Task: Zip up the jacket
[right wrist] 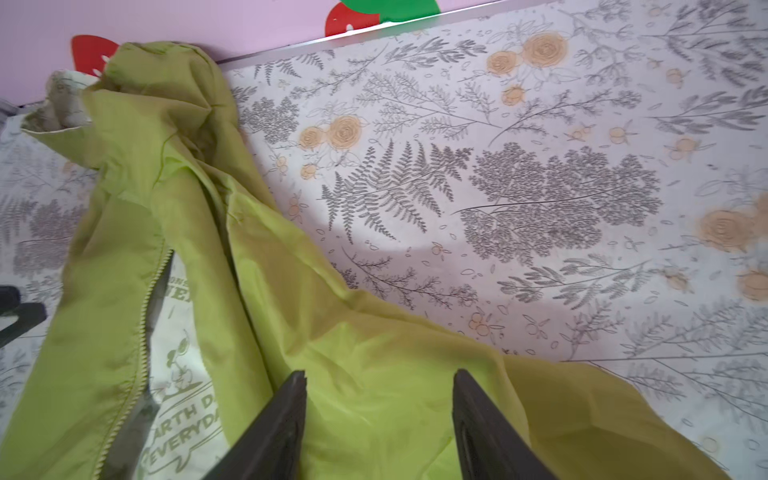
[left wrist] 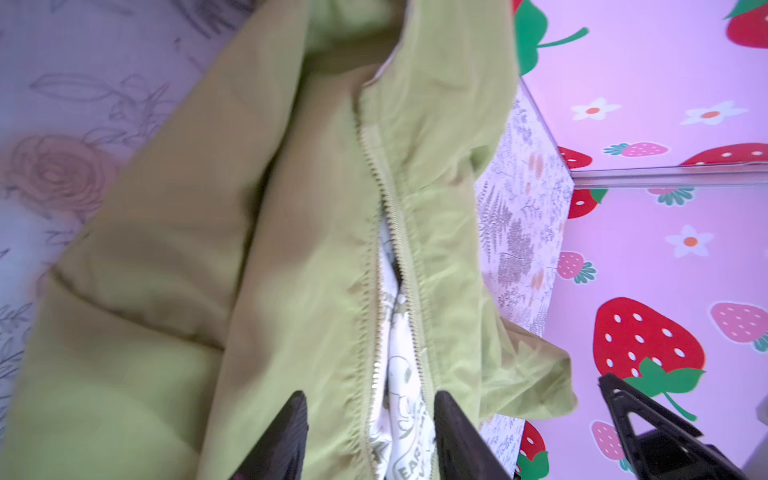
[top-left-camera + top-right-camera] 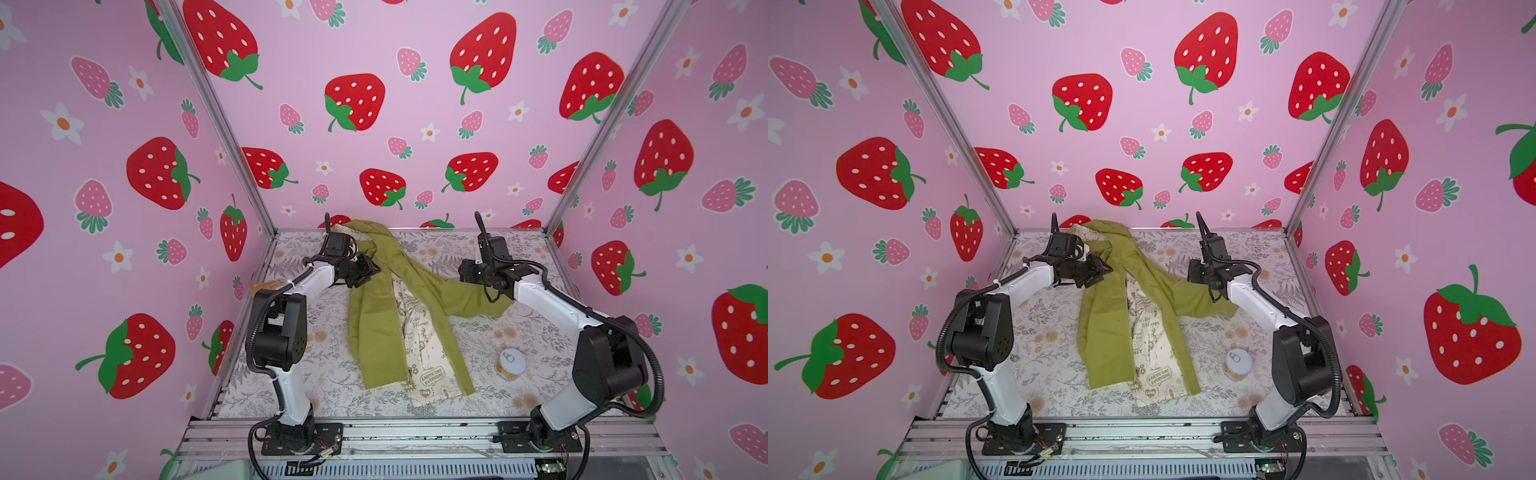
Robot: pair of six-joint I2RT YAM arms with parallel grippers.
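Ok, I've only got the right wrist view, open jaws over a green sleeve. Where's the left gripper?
Observer: The left gripper is over the jacket's upper front, jaws open astride both edges of the zipper.
Operator: Is the bottom joined?
Observer: No, in both top views the front gapes to the hem, printed lining showing.
Operator: Anything near my arm?
Observer: A small can stands on the table beside the right arm, apart from the jacket.
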